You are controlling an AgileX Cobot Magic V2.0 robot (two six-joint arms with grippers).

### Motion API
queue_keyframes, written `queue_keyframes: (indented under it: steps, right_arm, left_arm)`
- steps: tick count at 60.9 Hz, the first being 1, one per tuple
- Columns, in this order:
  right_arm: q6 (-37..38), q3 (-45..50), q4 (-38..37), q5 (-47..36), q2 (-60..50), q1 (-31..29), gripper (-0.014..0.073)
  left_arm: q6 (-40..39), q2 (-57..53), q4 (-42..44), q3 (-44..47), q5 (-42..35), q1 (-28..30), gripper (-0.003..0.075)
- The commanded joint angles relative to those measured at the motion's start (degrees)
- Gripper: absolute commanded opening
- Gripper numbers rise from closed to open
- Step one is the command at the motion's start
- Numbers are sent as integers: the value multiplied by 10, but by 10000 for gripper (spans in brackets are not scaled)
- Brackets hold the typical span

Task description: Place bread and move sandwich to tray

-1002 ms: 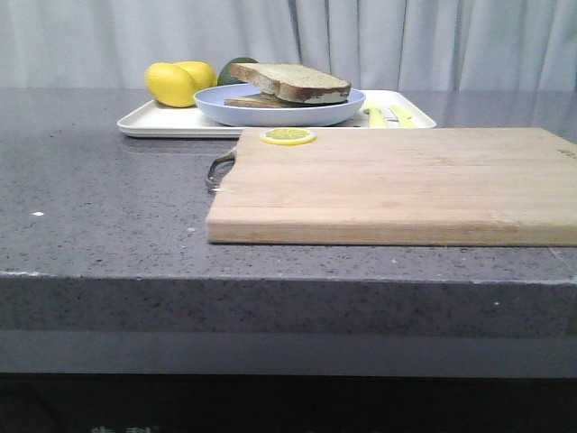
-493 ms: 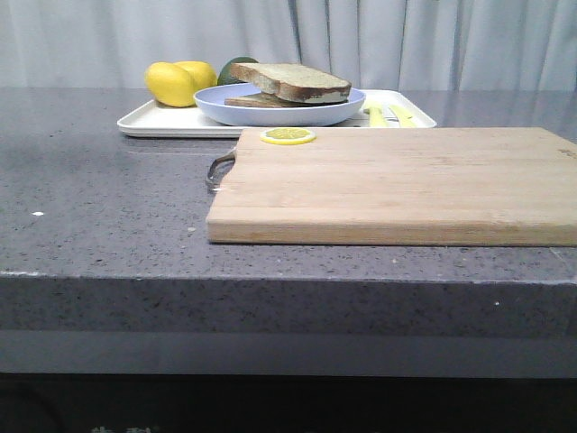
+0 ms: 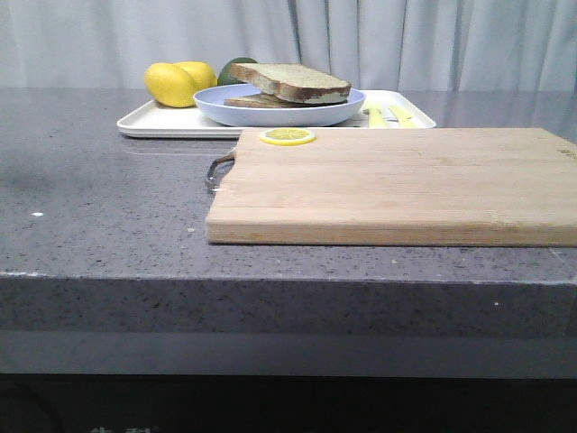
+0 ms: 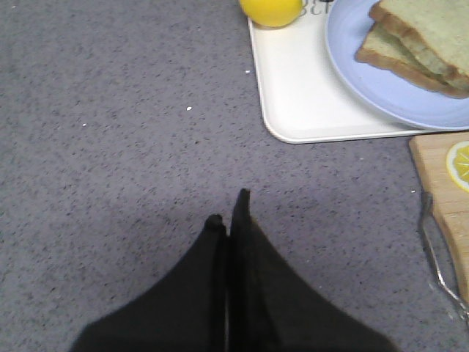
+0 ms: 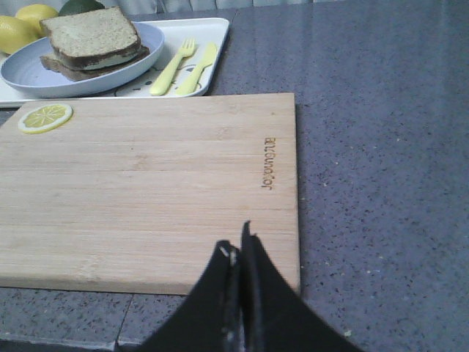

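Two toast slices are stacked as a sandwich [image 3: 290,87] on the blue plate [image 3: 279,108], which sits on the white tray [image 3: 162,122]. Both the left gripper [image 4: 229,213] and right gripper [image 5: 237,246] are pinched closed on nothing, right one over the cutting board [image 5: 146,187].

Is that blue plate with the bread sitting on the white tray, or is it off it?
On it. The blue plate rests inside the white tray, bread slices stacked on it, seen from both wrist views.
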Motion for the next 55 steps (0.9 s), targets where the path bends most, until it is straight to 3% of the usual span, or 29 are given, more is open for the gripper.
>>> queue_keyframes:
  steps: [1, 30, 55]
  right_arm:
    - [-3, -15, 5, -43, 4, -3, -59]
    - [-3, -15, 5, -43, 4, -3, -59]
    - [-3, -15, 5, -43, 4, -3, -59]
  left_arm:
    - [-12, -46, 0, 24, -54, 18, -20]
    - [-21, -252, 0, 257, -162, 86, -20]
    - [-21, -434, -9, 406, -167, 100, -20]
